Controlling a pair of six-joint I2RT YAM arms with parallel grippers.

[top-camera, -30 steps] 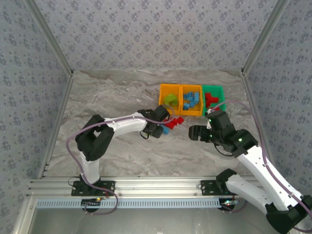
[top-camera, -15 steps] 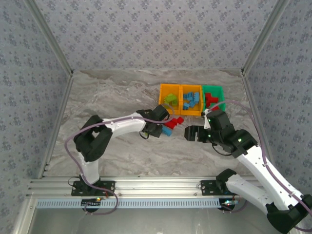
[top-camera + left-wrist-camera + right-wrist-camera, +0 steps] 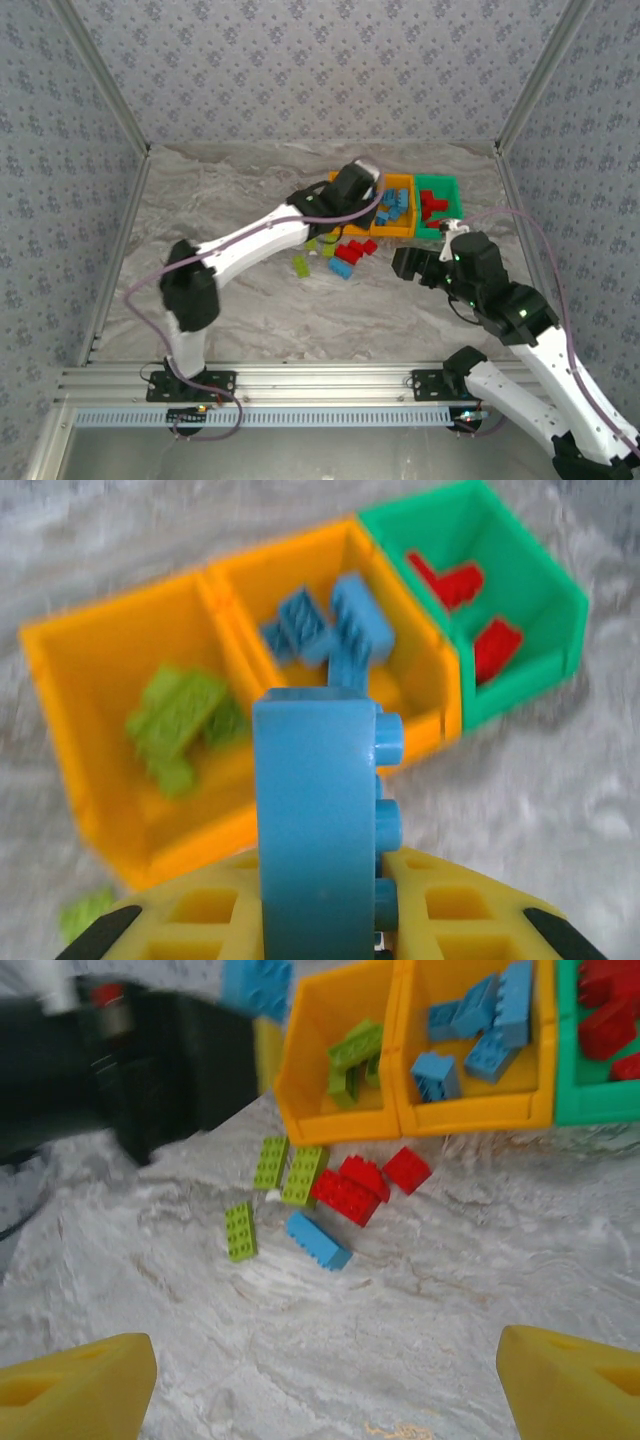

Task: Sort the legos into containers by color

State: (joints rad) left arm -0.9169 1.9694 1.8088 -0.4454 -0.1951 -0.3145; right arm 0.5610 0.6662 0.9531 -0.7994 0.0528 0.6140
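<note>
Fingers [image 3: 455, 910] of left gripper [image 3: 320, 935] pinch blue lego [image 3: 318, 810], bins [image 3: 185, 845] beyond; right gripper [image 3: 325, 1350] gapes empty, loose legos [image 3: 345, 1190] ahead.

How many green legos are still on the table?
3. Two green legos lie side by side before the left orange bin; a third sits alone nearer the arms. The left arm may hide others.

Smooth plastic bricks [image 3: 318, 1241] and bins [image 3: 340, 1120] — matt, marble-patterned tabletop [image 3: 400, 1340].
</note>
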